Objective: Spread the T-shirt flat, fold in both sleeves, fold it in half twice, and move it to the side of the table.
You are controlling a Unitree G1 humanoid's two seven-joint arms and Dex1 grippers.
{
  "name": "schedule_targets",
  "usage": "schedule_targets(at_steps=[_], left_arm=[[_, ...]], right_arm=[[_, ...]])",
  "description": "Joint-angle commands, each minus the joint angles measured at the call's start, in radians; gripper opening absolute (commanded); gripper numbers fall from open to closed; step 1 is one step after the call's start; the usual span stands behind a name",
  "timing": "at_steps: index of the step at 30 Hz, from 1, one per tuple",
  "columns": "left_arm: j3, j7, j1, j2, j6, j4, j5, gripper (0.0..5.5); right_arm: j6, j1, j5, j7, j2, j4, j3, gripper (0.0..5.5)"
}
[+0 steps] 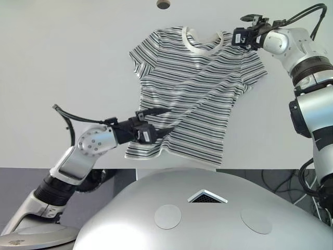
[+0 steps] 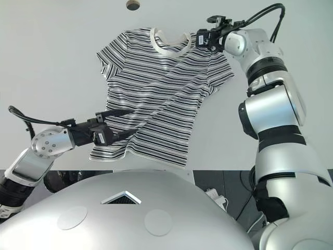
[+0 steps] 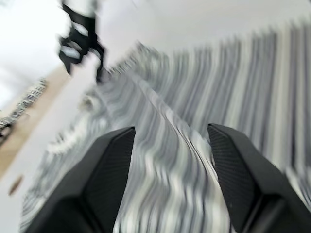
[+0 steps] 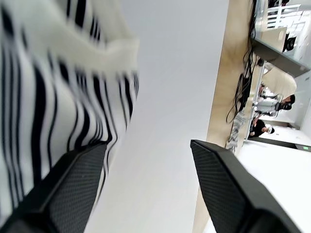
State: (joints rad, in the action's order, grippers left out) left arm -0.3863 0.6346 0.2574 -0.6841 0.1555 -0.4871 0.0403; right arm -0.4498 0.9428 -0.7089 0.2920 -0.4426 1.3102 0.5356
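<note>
White desk runs across the whole scene, and the striped T-shirt lies on it face up, collar away from the robot and hem close in. The shirt sits askew, its body slanting toward the robot's left as it comes down.

The left tool is low over the cloth just above the hem's left end. Its fingers are spread apart with nothing clamped, and a raised crease runs between them. The right tool is at the far right shoulder, just beside the collar. It is also wide open, one finger over the striped edge and the other over bare desk.

The step in hand looks like spreading the shirt flat, with the sleeves not yet folded. To do it well, each tool should probably pinch only the edge it is at, catching both layers. The two can then draw apart along the shoulder-to-hem diagonal while staying low, so the cloth slides rather than lifts. A pull by the left tool toward the robot's right would square the hem under the collar. The main risk is a grip on the top layer alone, which would drag the crease wider instead of clearing it.
</note>
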Motion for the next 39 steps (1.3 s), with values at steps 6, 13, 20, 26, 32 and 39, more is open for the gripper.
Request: schedule_targets(at_steps=[6, 13, 20, 26, 32, 39], left_arm=[[0.164, -0.072, -0.089, 0.158, -0.145, -0.093, 0.222, 2.78], [0.291, -0.15, -0.202, 0.177, 0.013, 0.153, 0.066, 2.78], [0.137, -0.329, -0.458, 0.097, 0.266, 0.604, -0.413, 2.78], [0.033, -0.443, -0.616, 0.14, 0.435, 0.877, -0.597, 2.78], [-0.039, -0.515, -0.681, 0.18, 0.527, 1.013, -0.687, 2.78], [-0.089, -0.599, -0.705, 0.144, 0.573, 1.152, -0.788, 2.78]], right_arm=[[-0.265, -0.061, 0.319, 0.017, -0.051, -0.167, -0.246, 3.25], [0.1, -0.869, 1.197, 0.437, -0.347, -1.388, -0.434, 3.25], [0.262, -1.311, 1.192, 0.708, -0.642, -1.665, -0.414, 3.25], [0.37, -1.438, 1.255, 0.821, -0.721, -1.899, -0.484, 3.25], [0.433, -1.344, 1.035, 0.787, -0.636, -1.897, -0.337, 3.25], [0.404, -1.192, 0.721, 0.675, -0.449, -1.698, -0.181, 3.25]])
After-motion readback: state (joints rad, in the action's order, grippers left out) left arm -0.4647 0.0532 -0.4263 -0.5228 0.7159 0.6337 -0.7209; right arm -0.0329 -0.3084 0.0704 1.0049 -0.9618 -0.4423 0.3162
